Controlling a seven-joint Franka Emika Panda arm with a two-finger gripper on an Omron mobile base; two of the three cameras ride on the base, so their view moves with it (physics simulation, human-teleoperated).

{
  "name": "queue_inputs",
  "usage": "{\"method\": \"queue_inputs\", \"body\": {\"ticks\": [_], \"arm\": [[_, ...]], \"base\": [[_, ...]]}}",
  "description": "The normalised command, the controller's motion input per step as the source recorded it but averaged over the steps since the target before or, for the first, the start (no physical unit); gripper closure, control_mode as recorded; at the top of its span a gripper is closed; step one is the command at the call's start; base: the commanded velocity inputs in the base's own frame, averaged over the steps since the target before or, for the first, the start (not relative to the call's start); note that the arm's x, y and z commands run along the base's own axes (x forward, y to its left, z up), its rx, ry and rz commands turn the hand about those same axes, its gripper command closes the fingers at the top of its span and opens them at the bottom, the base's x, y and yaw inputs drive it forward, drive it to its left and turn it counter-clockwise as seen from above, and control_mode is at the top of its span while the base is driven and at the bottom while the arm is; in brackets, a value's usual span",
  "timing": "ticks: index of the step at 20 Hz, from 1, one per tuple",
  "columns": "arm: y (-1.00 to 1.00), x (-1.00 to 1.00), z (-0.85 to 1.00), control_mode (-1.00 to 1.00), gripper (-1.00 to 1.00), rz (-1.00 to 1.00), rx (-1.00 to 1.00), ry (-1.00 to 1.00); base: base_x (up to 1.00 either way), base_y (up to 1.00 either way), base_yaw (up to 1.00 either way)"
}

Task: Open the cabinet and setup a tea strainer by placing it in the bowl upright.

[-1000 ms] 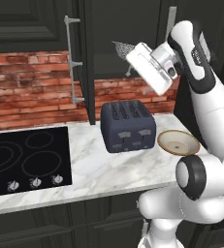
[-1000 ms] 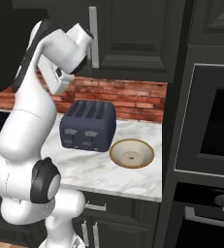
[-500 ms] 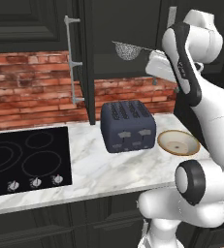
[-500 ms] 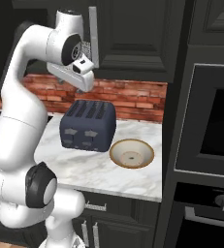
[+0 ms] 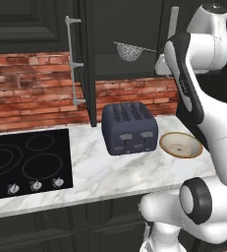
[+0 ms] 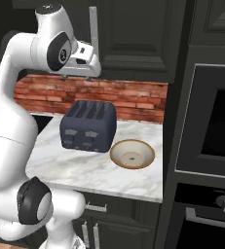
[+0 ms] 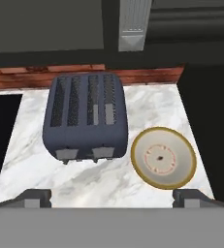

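Note:
The cabinet's left door stands swung open, its silver handle facing left. Inside lies the tea strainer, a small mesh basket with its thin handle pointing right. My gripper hangs just to the right of the strainer, in front of the closed right door, pointing down. In the hand view the gripper is open and holds nothing, its fingertips wide apart above the counter. The tan bowl sits on the marble counter, right of the toaster.
A dark blue toaster stands mid-counter under the open cabinet. A black cooktop lies to the left. The right door's silver handle is close beside my hand. A tall oven unit bounds the counter on the right.
The arm's upper joints have risen and the hand has turned from facing into the cabinet to pointing down at the counter. The strainer, bowl and toaster have stayed put.

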Motion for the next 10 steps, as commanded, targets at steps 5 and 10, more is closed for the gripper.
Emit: {"method": "queue_inputs", "body": {"ticks": [5, 10], "arm": [[-0.01, -0.02, 0.66, -1.00, -1.00, 0.04, -0.01, -0.30], [-0.14, 0.04, 0.03, -1.00, -1.00, 0.00, 0.01, -0.04]], "base": [[0.00, 0.00, 0.00], [0.00, 0.00, 0.00]]}}
